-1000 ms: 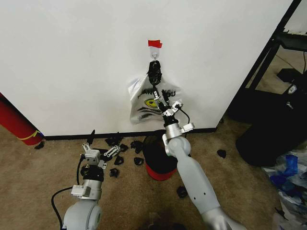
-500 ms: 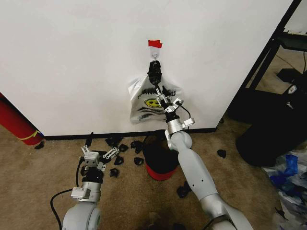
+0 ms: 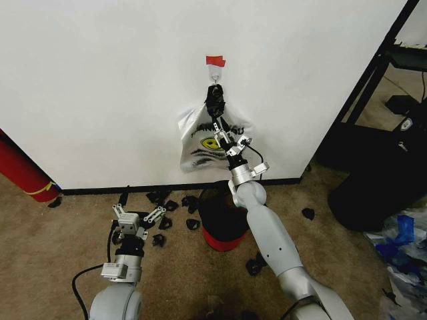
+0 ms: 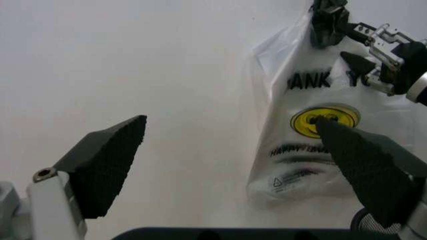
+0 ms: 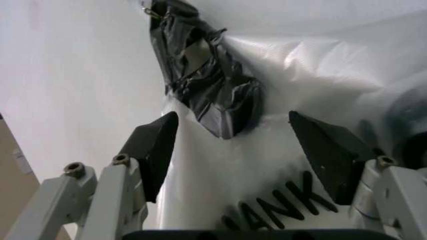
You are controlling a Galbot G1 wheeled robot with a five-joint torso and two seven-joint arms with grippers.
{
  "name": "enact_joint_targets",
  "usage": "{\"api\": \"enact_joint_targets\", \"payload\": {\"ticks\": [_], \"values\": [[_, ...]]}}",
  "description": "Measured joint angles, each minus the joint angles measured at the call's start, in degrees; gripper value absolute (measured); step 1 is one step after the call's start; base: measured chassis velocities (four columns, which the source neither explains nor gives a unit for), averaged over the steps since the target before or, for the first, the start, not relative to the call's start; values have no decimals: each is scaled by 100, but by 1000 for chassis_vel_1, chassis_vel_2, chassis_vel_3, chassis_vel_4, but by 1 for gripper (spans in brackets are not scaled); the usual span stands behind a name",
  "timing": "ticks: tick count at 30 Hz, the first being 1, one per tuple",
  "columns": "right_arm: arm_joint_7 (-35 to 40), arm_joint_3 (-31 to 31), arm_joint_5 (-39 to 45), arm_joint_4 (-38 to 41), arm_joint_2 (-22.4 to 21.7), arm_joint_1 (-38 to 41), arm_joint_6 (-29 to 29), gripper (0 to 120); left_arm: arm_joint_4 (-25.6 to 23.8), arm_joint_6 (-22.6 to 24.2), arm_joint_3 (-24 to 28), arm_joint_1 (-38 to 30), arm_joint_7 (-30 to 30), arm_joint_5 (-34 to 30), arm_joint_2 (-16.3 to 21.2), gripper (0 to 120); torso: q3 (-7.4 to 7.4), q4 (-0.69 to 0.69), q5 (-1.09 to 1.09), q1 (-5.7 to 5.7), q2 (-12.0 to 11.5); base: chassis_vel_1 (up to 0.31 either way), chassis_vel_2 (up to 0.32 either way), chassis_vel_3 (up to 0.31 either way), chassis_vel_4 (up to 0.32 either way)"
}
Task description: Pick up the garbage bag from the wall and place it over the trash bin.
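Your right gripper (image 3: 227,138) is raised against the white smiley garbage bag (image 3: 200,143), jaws partly open just below its black knot (image 5: 213,95), gripping nothing. The bag hangs from the hook (image 3: 215,79) on the wall (image 3: 100,80), above the trash bin (image 3: 217,217). Your left gripper (image 3: 137,215) sits low at the left, open, empty

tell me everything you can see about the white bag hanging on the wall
The white bag is thin crinkled plastic, printed in black with a yellow smiley face and smaller text below. Its top is gathered under a black knot that hangs from a small hook below a piece of red tape. It hangs flat against the wall, above the black bin. The right gripper, open, is at its front just below the knot.
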Motion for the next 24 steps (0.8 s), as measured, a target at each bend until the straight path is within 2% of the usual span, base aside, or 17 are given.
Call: {"api": "enact_joint_targets", "payload": {"ticks": [9,15,24], "values": [[-72,-38,-31,-14,-3,89,2,68,11,2,2,-17,0,43,-2,100,0,0,0,0,0,0,0,0,0],[-87,-119,-90,18,-3,135,2,64,11,12,-16,-34,0,46,18,100,0,1,0,0,0,0,0,0,0],[-84,-120,-116,-58,-3,194,68,34,42,14,0,-61,0,53,16,100,0,0,0,0,0,0,0,0,0]]}}
